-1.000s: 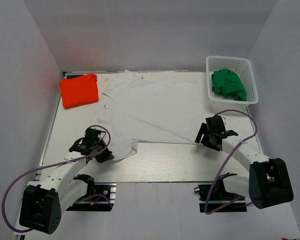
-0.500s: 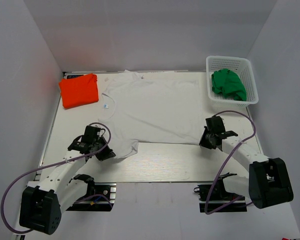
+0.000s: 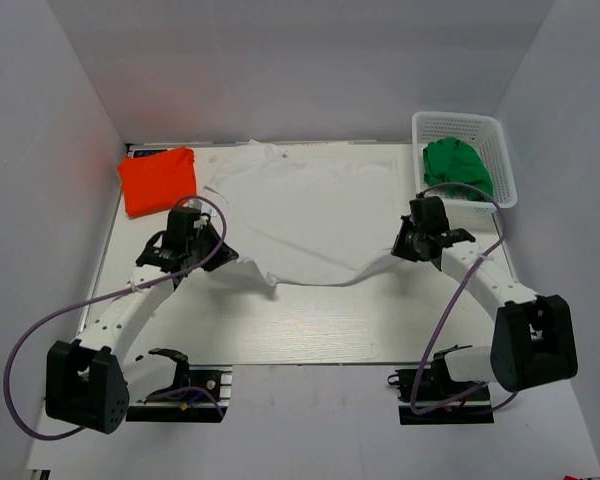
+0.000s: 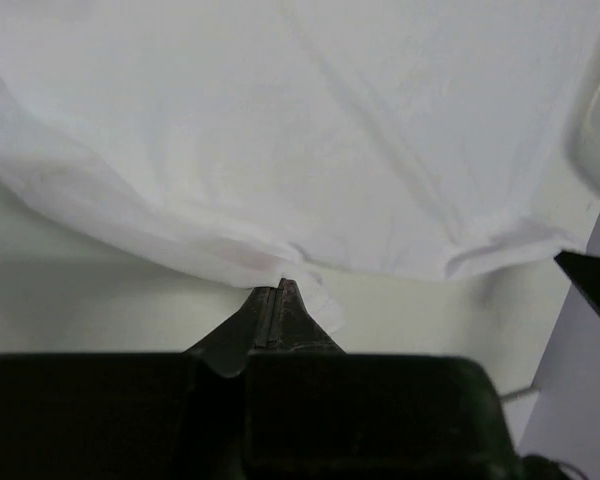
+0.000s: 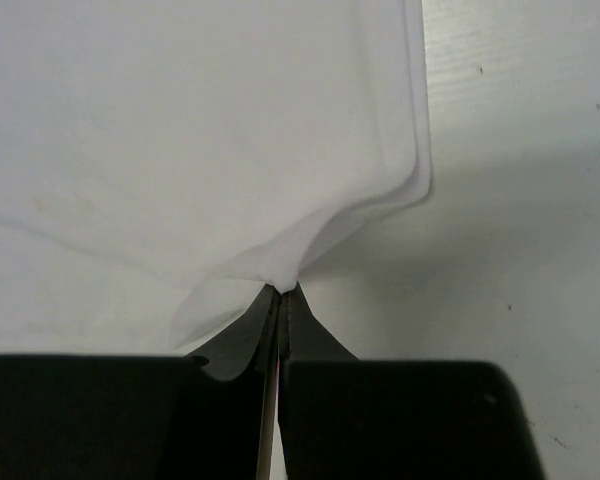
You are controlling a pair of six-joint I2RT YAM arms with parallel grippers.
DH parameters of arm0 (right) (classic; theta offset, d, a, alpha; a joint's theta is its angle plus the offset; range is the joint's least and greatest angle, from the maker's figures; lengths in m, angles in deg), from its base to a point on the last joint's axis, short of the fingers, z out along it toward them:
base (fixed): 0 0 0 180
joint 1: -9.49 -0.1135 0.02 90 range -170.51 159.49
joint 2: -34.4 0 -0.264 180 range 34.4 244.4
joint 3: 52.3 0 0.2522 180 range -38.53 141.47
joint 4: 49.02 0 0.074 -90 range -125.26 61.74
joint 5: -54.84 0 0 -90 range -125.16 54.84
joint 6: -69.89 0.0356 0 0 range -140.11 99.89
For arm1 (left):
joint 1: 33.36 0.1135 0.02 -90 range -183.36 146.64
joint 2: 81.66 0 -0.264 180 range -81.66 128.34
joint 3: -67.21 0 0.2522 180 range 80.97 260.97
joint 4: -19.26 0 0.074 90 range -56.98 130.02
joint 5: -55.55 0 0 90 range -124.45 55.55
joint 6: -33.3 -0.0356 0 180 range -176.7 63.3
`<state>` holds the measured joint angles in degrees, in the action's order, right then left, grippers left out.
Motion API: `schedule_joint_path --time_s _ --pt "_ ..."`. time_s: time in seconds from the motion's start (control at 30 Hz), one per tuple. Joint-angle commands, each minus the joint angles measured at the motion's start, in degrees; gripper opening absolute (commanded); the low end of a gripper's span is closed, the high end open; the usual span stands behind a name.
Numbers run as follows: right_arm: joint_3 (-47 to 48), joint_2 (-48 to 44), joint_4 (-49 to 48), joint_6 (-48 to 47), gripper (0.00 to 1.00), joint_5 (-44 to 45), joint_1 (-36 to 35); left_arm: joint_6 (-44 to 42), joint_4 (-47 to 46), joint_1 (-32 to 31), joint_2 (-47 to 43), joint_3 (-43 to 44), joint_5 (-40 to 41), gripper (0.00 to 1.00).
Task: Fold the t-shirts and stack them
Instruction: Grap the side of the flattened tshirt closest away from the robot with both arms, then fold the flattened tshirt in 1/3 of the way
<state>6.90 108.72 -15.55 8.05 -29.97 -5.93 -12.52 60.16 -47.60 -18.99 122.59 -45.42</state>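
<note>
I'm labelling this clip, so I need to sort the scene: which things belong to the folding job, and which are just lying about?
Part of the job:
white t-shirt, pinched by left gripper and right gripper
orange t-shirt, folded
green t-shirt, crumpled

Just there:
white basket, holding the green one
table

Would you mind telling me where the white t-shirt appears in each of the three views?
Top external: white t-shirt spread mid-table, between both grippers.
Left wrist: fills the upper frame, its edge pinched at the left gripper.
Right wrist: upper left, its edge pinched at the right gripper.
Shared landmark: the pale table.
</note>
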Motion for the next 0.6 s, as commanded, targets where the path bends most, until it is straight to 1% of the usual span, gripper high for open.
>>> schedule_joint_path --time_s 0.0,0.03,0.17,0.33,0.47,0.57 --pt "6.06 3.19 1.13 -1.53 0.0 -0.1 0.13 -0.24 -4.63 0.62 2.88 6.17 7.88 0.0" --pt "6.6 4.24 1.56 -1.71 0.0 0.17 0.39 -0.24 -4.64 0.62 5.5 9.23 9.45 0.0" --pt "10.37 6.71 2.88 -1.88 0.0 2.62 1.09 -0.24 -4.64 0.62 12.81 16.89 15.52 0.0" --pt "14.33 9.08 2.71 -2.23 0.0 4.47 2.15 -2.35 -5.16 1.14 20.11 23.66 16.84 0.0" --pt "18.55 13.55 3.32 -3.46 0.0 4.3 3.03 -4.89 -11.03 1.67 23.62 25.86 18.34 0.0" --pt "21.54 16.98 3.76 -3.73 0.0 3.6 3.73 -7.17 -11.05 2.2 28.37 29.91 19.49 0.0"
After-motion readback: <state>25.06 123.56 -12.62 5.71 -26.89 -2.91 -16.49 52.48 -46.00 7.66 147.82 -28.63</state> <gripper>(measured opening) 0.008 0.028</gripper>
